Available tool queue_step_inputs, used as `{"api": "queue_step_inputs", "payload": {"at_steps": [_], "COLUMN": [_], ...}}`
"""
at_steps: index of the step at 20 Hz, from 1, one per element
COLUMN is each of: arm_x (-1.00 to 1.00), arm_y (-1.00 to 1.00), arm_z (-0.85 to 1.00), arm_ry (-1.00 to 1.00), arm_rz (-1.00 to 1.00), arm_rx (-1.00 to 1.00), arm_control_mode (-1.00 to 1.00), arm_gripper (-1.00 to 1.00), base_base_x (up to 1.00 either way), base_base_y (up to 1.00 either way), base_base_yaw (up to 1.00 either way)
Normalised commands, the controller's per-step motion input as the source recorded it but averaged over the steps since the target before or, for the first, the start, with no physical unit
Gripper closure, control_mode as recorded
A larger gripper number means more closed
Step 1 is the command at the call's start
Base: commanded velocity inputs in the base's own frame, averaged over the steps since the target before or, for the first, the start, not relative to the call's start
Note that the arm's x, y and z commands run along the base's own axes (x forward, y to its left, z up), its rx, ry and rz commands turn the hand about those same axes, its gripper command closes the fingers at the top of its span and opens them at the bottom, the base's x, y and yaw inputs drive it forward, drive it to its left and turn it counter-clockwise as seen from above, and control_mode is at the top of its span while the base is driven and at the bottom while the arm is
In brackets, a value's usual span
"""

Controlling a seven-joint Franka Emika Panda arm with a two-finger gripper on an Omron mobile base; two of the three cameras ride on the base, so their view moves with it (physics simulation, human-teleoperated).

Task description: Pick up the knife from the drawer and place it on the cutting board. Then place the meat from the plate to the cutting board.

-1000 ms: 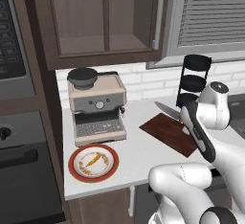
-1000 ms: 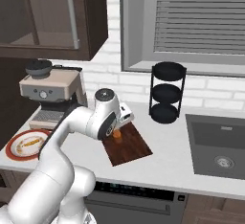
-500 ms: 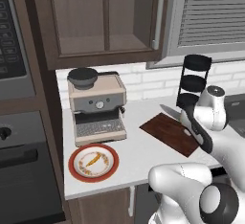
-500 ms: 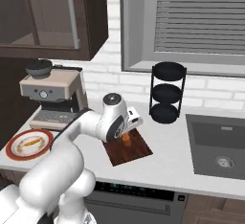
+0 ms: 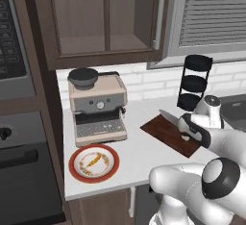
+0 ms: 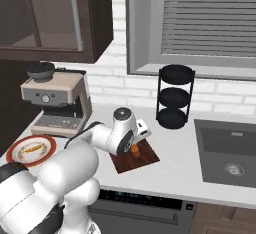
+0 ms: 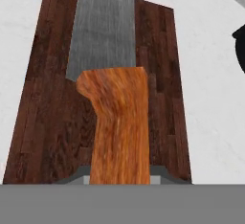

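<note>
Knife (image 7: 112, 89) clamped by its orange handle in the nearly closed pincer (image 5: 185, 131), held above the board (image 7: 38, 108). Risk: letting go while high or tilted, blade may bounce onto the counter (image 5: 139, 147).

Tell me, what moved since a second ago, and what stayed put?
The gripper, shut on the knife, swung further right along the counter and now holds it over the cutting board. Nothing was let go. The plate with the meat, the coffee machine and the black rack stayed where they were.
</note>
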Motion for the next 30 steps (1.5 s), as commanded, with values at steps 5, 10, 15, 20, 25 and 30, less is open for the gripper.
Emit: {"api": "queue_step_inputs", "payload": {"at_steps": [5, 10, 15, 20, 25, 30], "arm_x": [0.27, 0.1, 0.03, 0.0, 0.03, 0.08], "arm_y": [-0.14, -0.15, -0.07, 0.0, -0.02, -0.18], "arm_z": [-0.1, -0.03, -0.3, -0.45, -0.32, -0.03], "arm_ry": [0.02, 0.01, 0.01, 0.02, 0.0, 0.0], "arm_rz": [0.0, 0.0, 0.0, 0.0, 0.0, 0.0], "arm_rx": [0.01, 0.0, 0.0, 0.01, 0.0, 0.0], "arm_control_mode": [-1.0, -1.0, -1.0, -1.0, -1.0, -1.0], "arm_gripper": [1.0, 1.0, 1.0, 1.0, 1.0, 1.0], "base_base_x": [0.0, 0.0, 0.0, 0.0, 0.0, 0.0], "base_base_y": [0.0, 0.0, 0.0, 0.0, 0.0, 0.0], "base_base_yaw": [0.0, 0.0, 0.0, 0.0, 0.0, 0.0]}}
